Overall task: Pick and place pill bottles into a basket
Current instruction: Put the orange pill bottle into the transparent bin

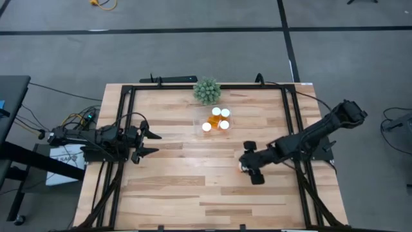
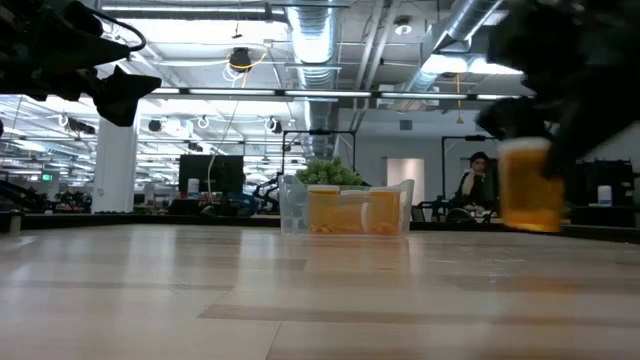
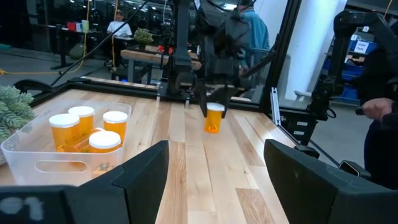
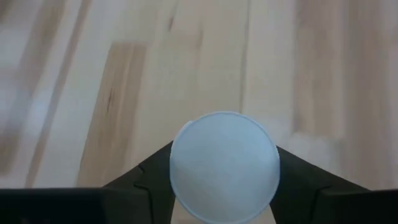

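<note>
right end effector (image 1: 244, 165): closed around a pill bottle (image 3: 214, 117) — the white cap (image 4: 224, 164) is seen pinched between the two dark fingers (image 4: 143, 177) in the right wrist view, and the orange body hangs below them in the left wrist view

held bottle: upright, cap up, clear of the counter (image 1: 180, 187) in the low view, where its orange body (image 2: 528, 187) is seen raised above the wood; over the right-hand middle part of the counter, a good way from the basket

basket (image 1: 215, 120): clear low-walled tray set on the far middle of the counter, just in front of the spiky green plant (image 1: 206, 90)

bottles in basket: four white caps (image 1: 216, 111) are seen standing upright from above, and one of them sits nearest the camera in the left wrist view (image 3: 104, 141); orange shapes lower down in the tray could be more bottles lying flat, but that can't be told for sure

left end effector (image 1: 149, 143): held open wide, nothing between the fingers — parked at the left side of the counter, pointed toward the middle, well apart from the basket

left arm: stretched in from the left edge, waiting

background: a seated person (image 2: 470, 187) is seen beyond the counter in the low view, and a hand (image 3: 377, 108) shows at the edge of the left wrist view
</note>
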Tool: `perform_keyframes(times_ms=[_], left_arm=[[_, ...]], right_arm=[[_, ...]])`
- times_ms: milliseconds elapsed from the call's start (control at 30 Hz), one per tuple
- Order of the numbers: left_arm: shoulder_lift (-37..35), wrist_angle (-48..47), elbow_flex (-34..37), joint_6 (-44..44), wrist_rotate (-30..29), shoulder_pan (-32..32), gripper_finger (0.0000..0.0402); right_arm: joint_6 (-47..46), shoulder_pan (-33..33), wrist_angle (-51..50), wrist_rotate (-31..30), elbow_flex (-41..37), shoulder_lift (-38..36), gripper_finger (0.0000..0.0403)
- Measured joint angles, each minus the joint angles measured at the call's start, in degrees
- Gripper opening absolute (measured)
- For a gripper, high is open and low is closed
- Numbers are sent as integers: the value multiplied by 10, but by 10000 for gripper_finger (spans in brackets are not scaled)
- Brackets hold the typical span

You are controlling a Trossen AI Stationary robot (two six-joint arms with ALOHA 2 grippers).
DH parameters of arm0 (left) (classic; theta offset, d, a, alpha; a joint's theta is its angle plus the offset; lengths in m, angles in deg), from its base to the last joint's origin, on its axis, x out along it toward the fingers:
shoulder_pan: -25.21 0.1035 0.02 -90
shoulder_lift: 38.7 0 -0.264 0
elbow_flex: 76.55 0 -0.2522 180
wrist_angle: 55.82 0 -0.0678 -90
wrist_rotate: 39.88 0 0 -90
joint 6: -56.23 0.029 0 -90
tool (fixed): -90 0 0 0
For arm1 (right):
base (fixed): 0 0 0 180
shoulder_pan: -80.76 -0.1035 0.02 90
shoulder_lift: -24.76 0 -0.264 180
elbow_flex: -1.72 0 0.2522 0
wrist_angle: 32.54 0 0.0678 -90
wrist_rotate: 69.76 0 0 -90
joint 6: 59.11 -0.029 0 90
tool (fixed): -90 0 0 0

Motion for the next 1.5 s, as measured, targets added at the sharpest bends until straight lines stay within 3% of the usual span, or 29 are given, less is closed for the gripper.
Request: perform_keyframes(times_ms=[367,733,1033,1500], left_arm=[[0,0,0,0,0,0,254],[0,0,0,0,0,0,254],[0,0,0,0,0,0,254],[0,0,0,0,0,0,254]], right_arm=[[107,158,63,0,148,7,187],[116,322,121,32,289,105,187],[114,364,117,66,343,201,187],[105,368,93,76,346,288,186]])
